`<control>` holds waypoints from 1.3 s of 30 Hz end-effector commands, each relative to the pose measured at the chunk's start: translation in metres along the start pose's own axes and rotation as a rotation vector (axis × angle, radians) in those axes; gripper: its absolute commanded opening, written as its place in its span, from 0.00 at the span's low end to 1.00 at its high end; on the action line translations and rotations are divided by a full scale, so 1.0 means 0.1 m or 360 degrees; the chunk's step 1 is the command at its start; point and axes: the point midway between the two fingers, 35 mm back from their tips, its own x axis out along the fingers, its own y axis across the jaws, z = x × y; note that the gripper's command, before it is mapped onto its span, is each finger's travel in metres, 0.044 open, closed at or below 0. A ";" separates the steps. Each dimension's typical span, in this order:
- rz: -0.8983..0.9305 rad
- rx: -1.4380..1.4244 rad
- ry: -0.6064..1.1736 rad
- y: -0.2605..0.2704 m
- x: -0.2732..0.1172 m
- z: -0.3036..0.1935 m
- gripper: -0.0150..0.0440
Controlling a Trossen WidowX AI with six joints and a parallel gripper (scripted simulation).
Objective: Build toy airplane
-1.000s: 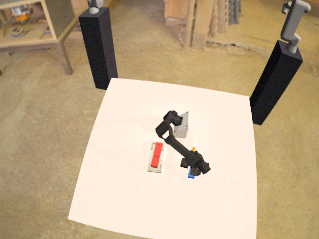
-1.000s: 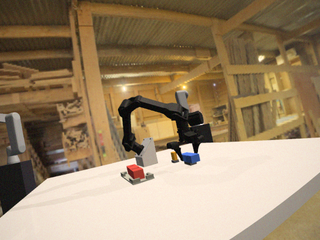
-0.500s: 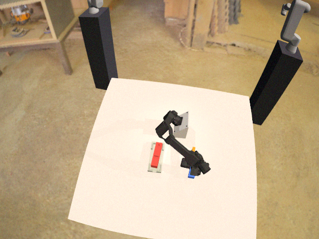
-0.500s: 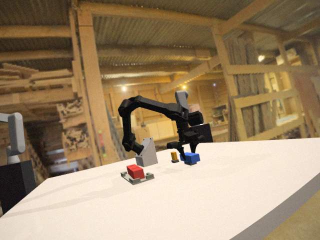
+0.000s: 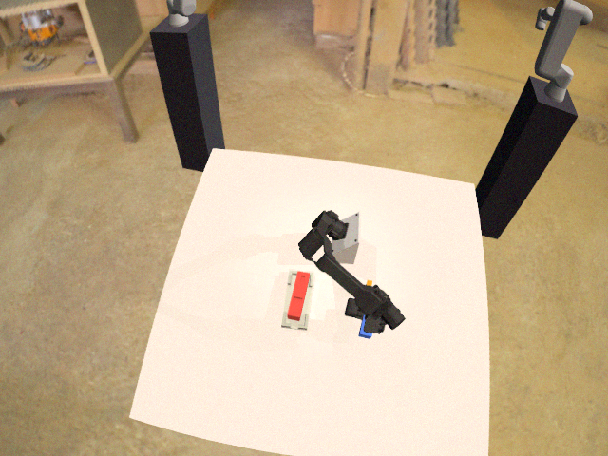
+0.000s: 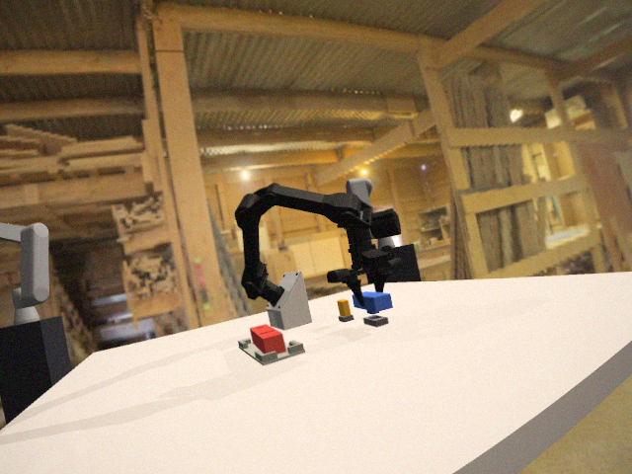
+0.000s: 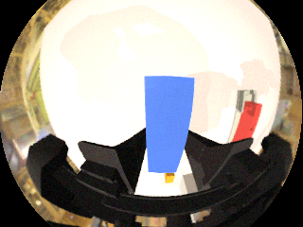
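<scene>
Timber workshop under a corrugated roof

Wooden posts and beams (image 6: 176, 153) frame the room; stacked lumber (image 6: 97, 163) fills one side. Small lamps (image 6: 245, 175) glow at the back. A wooden shelf unit (image 5: 93, 36) stands on the mottled tan floor (image 5: 88, 236).

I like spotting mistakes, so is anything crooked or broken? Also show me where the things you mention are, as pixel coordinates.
Nothing looks broken. The long red block (image 5: 298, 295) (image 6: 268, 339) (image 7: 248, 122) looks slightly crooked in its grey-green tray (image 5: 302, 324) (image 6: 260, 359) (image 7: 236, 124), its sides not quite matching the tray's.
</scene>
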 end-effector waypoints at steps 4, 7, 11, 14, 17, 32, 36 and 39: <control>0.0011 0.0013 -0.0008 0.02 -0.22 0.01 0.25; 0.0015 0.0010 -0.0009 0.02 -0.32 0.02 0.25; 0.0021 0.0006 -0.0010 0.03 -0.45 0.02 0.25; 0.0024 0.0003 -0.0011 0.03 -0.54 0.02 0.25; 0.0027 0.0000 -0.0012 0.02 -0.64 0.02 0.25; 0.0037 -0.0009 -0.0013 0.00 -1.02 -0.02 0.25; 0.0041 0.0041 -0.0012 -0.07 -1.02 0.01 0.25; 0.0046 0.0115 -0.0010 -0.16 -1.01 0.04 0.25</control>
